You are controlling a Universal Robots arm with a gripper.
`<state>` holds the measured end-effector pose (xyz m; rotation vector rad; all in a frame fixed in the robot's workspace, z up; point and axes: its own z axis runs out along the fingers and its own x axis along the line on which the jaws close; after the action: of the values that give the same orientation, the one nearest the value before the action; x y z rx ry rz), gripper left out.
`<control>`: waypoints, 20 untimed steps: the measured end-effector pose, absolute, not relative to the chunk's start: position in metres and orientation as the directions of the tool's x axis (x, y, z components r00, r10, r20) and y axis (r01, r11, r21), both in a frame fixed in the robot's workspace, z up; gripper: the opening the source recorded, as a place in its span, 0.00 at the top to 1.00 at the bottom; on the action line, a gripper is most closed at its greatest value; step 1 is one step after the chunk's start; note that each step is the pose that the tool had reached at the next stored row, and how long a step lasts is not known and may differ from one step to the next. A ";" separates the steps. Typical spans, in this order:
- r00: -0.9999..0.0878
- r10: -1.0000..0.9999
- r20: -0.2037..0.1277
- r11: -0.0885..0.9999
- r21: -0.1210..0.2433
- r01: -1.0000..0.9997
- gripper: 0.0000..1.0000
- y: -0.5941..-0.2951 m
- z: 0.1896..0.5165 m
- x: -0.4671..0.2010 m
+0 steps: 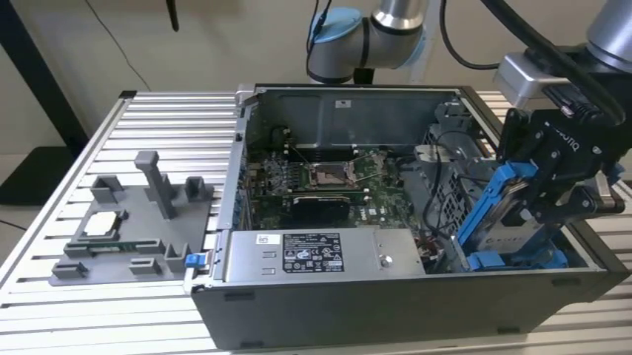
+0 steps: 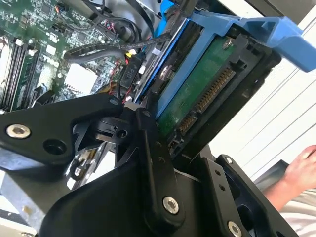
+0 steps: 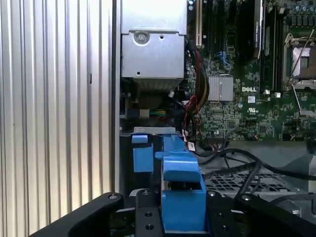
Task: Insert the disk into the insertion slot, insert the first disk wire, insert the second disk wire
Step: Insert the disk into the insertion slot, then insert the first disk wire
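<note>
Gripper (image 1: 543,203) clamps disk (image 1: 505,222), tilted, lower edge inside case (image 1: 395,310) corner.

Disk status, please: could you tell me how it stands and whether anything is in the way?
End effector shut on the disk. Disk tilted, lower end inside the case, upper end above rim. Black cables close beside it.

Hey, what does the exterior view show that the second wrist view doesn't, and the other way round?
Exterior view: the grey fixture tray on the slatted table, at the exterior view's left of the computer case, and the power-supply box. Second wrist view: a green circuit board with its connector, and a person's hand. Both: the gripper holding the disk, and the motherboard.
</note>
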<state>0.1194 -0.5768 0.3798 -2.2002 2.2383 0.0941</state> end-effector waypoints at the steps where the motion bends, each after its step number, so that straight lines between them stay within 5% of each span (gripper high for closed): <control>1: -0.018 -0.999 -0.043 0.016 0.042 -0.999 1.00 -0.577 0.380 0.119; 2: -0.018 -0.999 -0.043 0.016 0.042 -0.999 1.00 -0.577 0.380 0.119; 3: -0.018 -0.999 -0.043 0.016 0.042 -0.999 0.00 -0.577 0.380 0.119; 20: -0.017 -0.999 -0.050 0.016 0.017 -1.000 0.00 -0.567 0.393 0.119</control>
<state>0.1194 -0.5673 0.3932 -2.1858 2.2222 0.0739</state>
